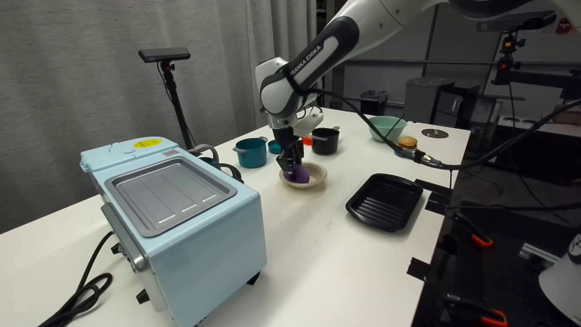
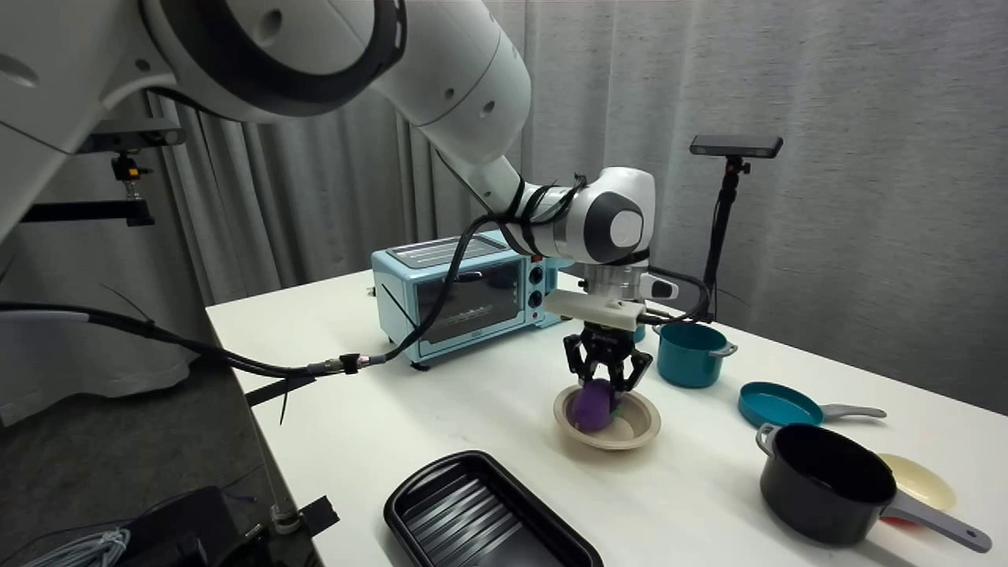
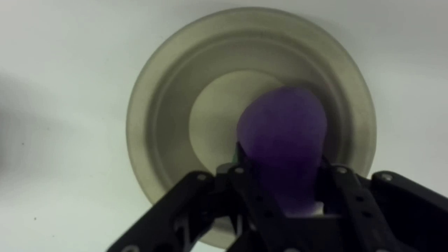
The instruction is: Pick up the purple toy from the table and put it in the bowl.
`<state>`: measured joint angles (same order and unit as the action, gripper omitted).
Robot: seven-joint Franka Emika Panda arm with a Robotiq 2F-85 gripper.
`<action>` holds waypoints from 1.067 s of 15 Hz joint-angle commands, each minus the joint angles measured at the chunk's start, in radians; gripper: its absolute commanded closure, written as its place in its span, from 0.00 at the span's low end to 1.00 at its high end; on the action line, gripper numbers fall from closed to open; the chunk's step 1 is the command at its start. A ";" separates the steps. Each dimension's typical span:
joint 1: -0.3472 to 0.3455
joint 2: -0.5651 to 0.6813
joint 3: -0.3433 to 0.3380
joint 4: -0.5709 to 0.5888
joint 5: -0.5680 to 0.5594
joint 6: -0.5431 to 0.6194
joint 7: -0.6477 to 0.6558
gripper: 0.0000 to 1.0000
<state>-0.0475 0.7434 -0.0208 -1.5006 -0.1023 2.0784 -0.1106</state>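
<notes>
The purple toy is rounded, with a bit of green at one side. It is inside the rim of the cream-beige bowl in both exterior views; it also shows there in an exterior view and the wrist view. The bowl stands on the white table. My gripper points down over the bowl, with one finger against each side of the toy, opening to let it go. The gripper also shows in an exterior view. I cannot tell whether the toy touches the bowl's bottom.
A black ribbed tray lies near the bowl. A light blue toaster oven, a teal pot, a teal pan and a black pot stand around. A pale green bowl and a toy burger are further off.
</notes>
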 commanded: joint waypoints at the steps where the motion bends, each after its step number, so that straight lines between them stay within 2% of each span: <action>1: -0.030 -0.013 0.001 0.029 0.026 -0.048 -0.027 0.26; 4: -0.045 -0.059 -0.006 -0.024 0.021 -0.026 -0.027 0.03; 5: -0.046 -0.067 -0.006 -0.034 0.022 -0.020 -0.021 0.00; 16: -0.041 -0.228 -0.001 -0.213 0.040 0.064 0.002 0.00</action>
<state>-0.0899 0.5874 -0.0237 -1.6270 -0.0830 2.1019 -0.1130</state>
